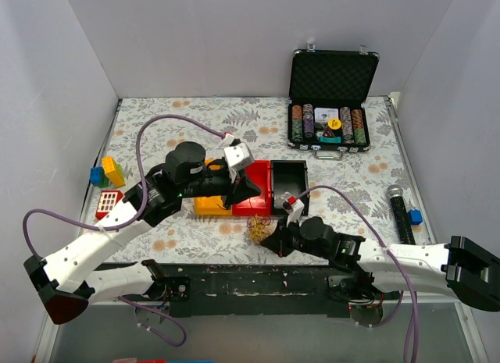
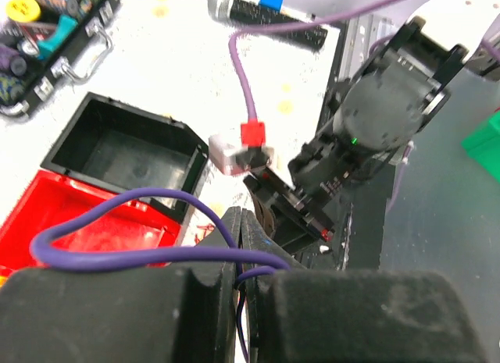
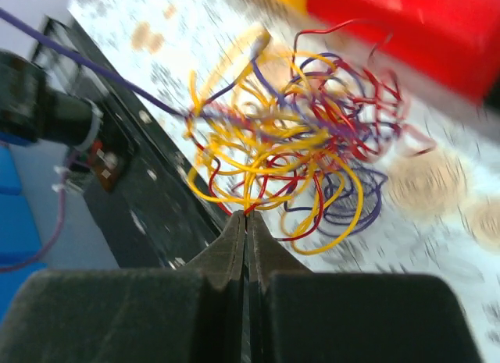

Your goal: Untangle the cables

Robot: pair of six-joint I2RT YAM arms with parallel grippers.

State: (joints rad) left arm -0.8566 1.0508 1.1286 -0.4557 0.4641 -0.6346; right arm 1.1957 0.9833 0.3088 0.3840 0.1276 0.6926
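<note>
At the lower middle of the left wrist view, the left gripper (image 2: pixel 242 226) is being shown closed. Its jaws are being pressed together on a purple strand (image 2: pixel 117 259), which is being carried in a loose loop across the left half of that frame, in front of a red box (image 2: pixel 70 215).

In the top view, just right of centre and below that box, the cables (image 1: pixel 258 228) are being seen as a small knot of yellow, red and purple wire held up off the table (image 1: pixel 195 117) at the right gripper's tips.

In the right wrist view, the right gripper (image 3: pixel 247 221) is being shown at the lower middle with its jaws together and no gap between them. Yellow and red loops are being met right at the tips, and the knot is being held there. A purple line is being held taut from the upper left of that frame into the knot.

The wires are being judged very light, thin and springy, and likely to slip from the pads and snag on one another. A hold is being judged best taken on a free outer loop or a loose end, not on the middle of the knot. A hard pull is being judged likely to tighten the knot.
</note>
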